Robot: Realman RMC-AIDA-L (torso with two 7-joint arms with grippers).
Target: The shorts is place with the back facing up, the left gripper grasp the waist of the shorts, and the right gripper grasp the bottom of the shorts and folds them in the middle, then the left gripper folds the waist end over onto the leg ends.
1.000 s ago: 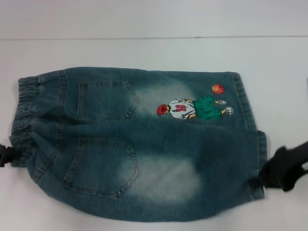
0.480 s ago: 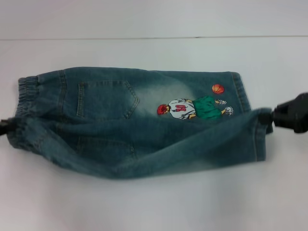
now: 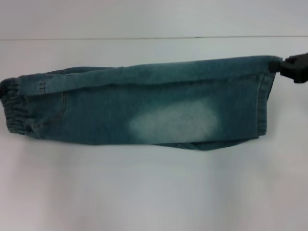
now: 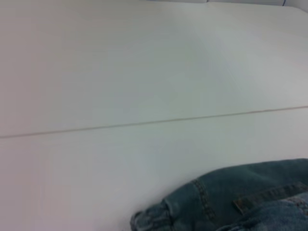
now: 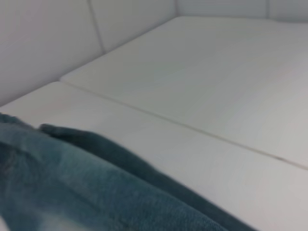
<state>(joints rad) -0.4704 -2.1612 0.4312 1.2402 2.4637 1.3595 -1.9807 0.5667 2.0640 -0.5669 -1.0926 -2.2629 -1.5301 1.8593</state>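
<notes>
Left gripper: out of frame in head view; own wrist view shows no fingers either, so open or closed not readable.
Waist end: elastic waistband (image 3: pixel 13 108) at far left of head view, bunched, raised off the table; far corner runs right up to the frame edge, any grip there not visible.
Left wrist view: only a gathered waistband corner (image 4: pixel 159 216) and a bit of denim with a stitched seam, cut off at the frame edge; rest is bare white table (image 4: pixel 144 72) with a thin seam line (image 4: pixel 144 122) across it.
Shorts (image 3: pixel 144 108): folded lengthwise into a long narrow band across the table, waist left, leg ends right. Top layer doubled toward the far edge, pale washed patch (image 3: pixel 173 122) facing up near the middle. Pockets and embroidery hidden by the fold. Sliver of lower layer poking out along the near edge, right of centre.
Leg ends: stitched hem (image 3: pixel 262 103) at right, running near-to-far, far corner pulled up to the gripper.
Right gripper (image 3: pixel 281 66): far right, mostly cut off by the frame; black tip touching the far hem corner, clamped on that corner by the look of the taut fabric edge. White label not visible.
Right wrist view: blurred denim fold (image 5: pixel 96 183) close to the lens, own fingers not shown; white table behind with a seam line (image 5: pixel 192 130) and a white wall panel (image 5: pixel 43 43).
Table (image 3: pixel 154 192): white, seam line (image 3: pixel 144 37) beyond the shorts.
</notes>
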